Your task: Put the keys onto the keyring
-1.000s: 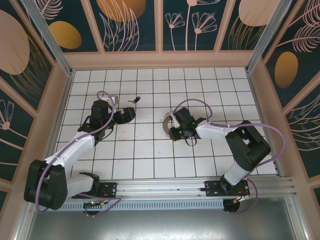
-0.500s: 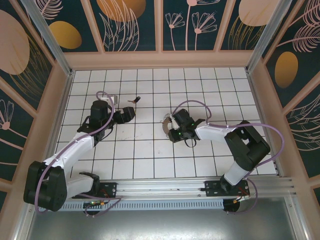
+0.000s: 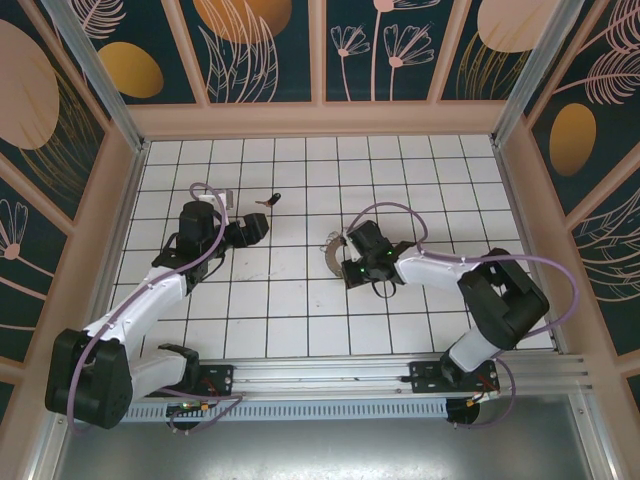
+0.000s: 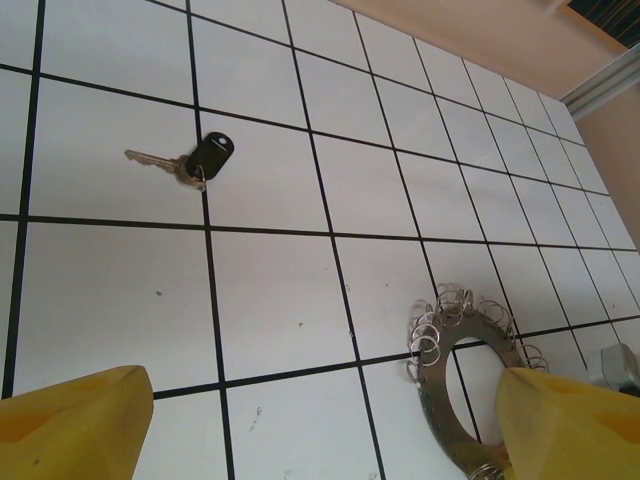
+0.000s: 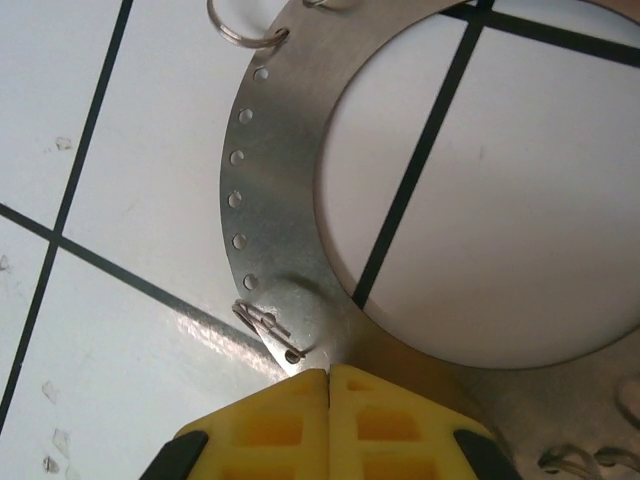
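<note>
Right hand (image 5: 330, 385) clenched at rim of the keyring (image 5: 265, 200); left hand (image 4: 320, 400) released, spread wide — key (image 4: 205, 158) apart on the tiles (image 4: 280, 290)

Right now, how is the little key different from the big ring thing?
The key is tiny, with a dark head and a thin blade. The keyring is a much bigger grey metal hoop fringed with small loops. The key lies alone, untouched, while the keyring has the right claw shut on its rim. Both lie flat on the white tiled table.
</note>
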Controlling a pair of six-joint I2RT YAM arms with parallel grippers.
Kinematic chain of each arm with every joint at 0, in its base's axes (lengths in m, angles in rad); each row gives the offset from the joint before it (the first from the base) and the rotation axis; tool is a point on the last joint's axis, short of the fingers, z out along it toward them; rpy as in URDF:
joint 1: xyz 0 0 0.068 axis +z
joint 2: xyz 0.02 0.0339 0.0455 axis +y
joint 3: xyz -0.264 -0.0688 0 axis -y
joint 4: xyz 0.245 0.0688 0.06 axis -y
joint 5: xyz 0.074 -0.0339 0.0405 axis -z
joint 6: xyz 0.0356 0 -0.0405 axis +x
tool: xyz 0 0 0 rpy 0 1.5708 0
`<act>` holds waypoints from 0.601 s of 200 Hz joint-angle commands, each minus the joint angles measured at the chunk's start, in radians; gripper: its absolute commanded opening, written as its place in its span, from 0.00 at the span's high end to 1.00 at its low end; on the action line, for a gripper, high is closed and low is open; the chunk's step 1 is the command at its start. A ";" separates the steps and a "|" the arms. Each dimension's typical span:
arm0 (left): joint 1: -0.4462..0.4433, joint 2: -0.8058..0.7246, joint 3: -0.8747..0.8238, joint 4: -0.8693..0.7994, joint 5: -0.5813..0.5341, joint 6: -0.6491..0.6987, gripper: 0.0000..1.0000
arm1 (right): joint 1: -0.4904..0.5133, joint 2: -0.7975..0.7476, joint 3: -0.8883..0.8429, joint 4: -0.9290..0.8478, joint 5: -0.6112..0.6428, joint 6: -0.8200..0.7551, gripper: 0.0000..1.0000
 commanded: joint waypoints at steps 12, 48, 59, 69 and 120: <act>-0.024 -0.023 -0.008 -0.014 0.005 0.020 0.12 | 0.010 -0.092 -0.030 -0.011 0.012 -0.047 1.00; -0.054 -0.003 -0.006 -0.008 -0.011 0.033 0.13 | 0.024 -0.196 -0.059 0.005 0.006 -0.123 1.00; -0.071 0.002 -0.005 -0.005 -0.020 0.035 0.14 | 0.025 -0.225 -0.073 0.012 0.009 -0.140 1.00; -0.094 0.002 -0.004 0.001 -0.033 0.036 0.14 | 0.025 -0.247 -0.084 0.017 0.013 -0.159 1.00; -0.219 -0.033 -0.009 0.042 -0.083 0.055 0.14 | 0.025 -0.322 -0.108 0.062 -0.012 -0.231 1.00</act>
